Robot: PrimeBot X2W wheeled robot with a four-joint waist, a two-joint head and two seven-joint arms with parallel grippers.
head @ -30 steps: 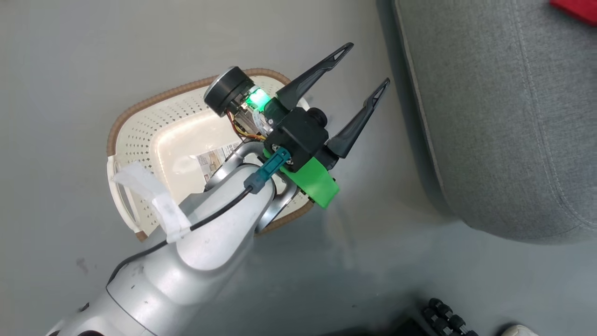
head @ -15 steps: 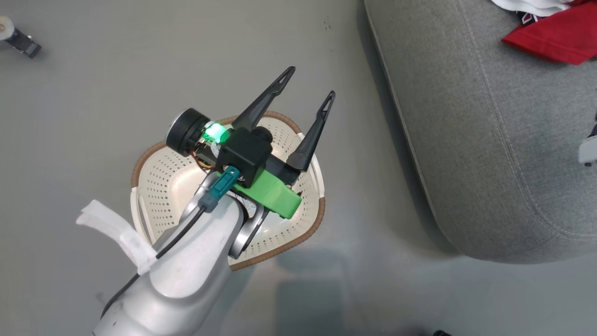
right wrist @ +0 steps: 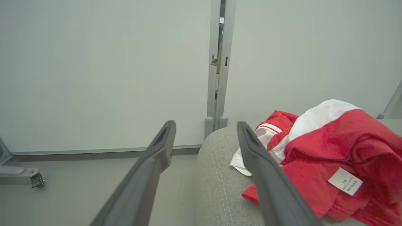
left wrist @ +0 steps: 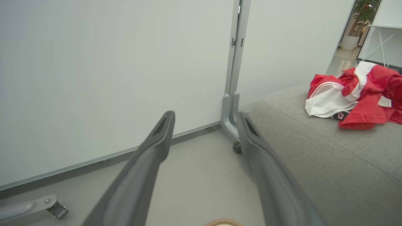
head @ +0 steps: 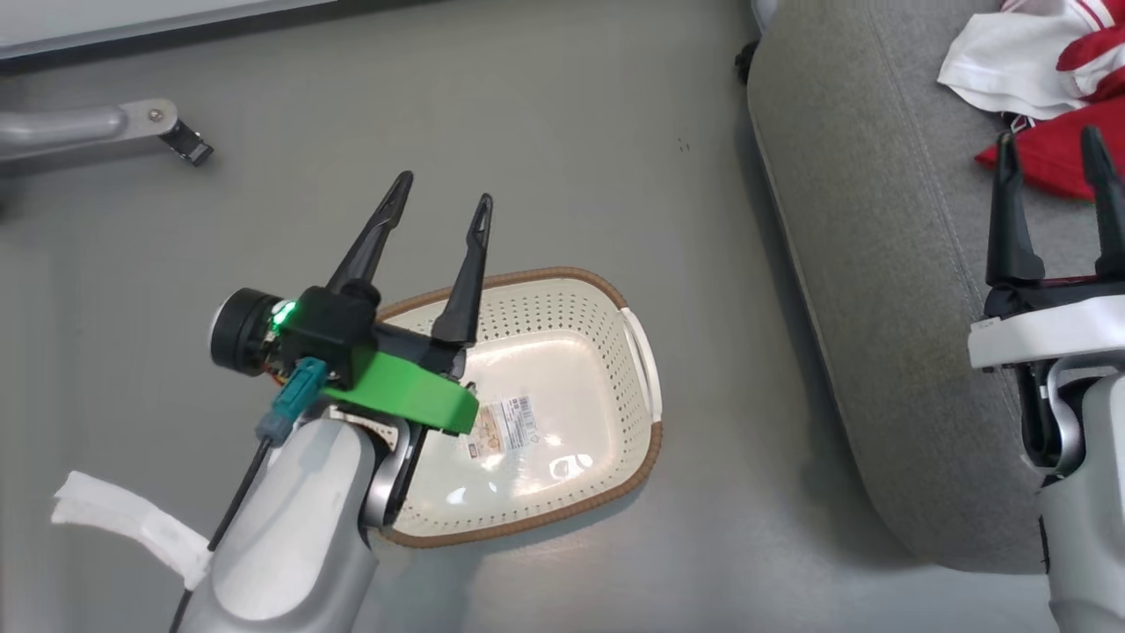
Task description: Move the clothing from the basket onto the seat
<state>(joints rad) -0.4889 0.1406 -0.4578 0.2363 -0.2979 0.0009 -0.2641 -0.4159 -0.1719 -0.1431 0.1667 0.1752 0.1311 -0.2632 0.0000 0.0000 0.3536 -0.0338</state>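
The clothing (head: 1037, 79), red with white panels, lies bunched on the grey seat (head: 870, 264) at the right. The cream basket (head: 562, 303) stands on the floor with nothing in it but a paper label (head: 505, 426). My left gripper (head: 442, 193) hovers open over the basket's left corner, its fingers pointing away from me. Above the seat's near part, my right gripper (head: 1049, 141) is open with its tips just short of the clothing. The left wrist view has the left gripper (left wrist: 205, 116), the clothing (left wrist: 355, 97) and the seat (left wrist: 314, 150). In the right wrist view my right gripper (right wrist: 205, 125) stands open beside the clothing (right wrist: 329, 150), which bears a white tag (right wrist: 345, 181).
A metal leg with a caster (head: 114, 132) lies on the grey floor at the far left. A pale wall panel (left wrist: 110, 78) with an upright metal post (left wrist: 235, 62) stands behind the seat. Bare floor separates the basket from the seat.
The head view has shifted. Relative to the basket, my left gripper swung from the seat-side edge to the opposite side. My right gripper has come into view over the seat.
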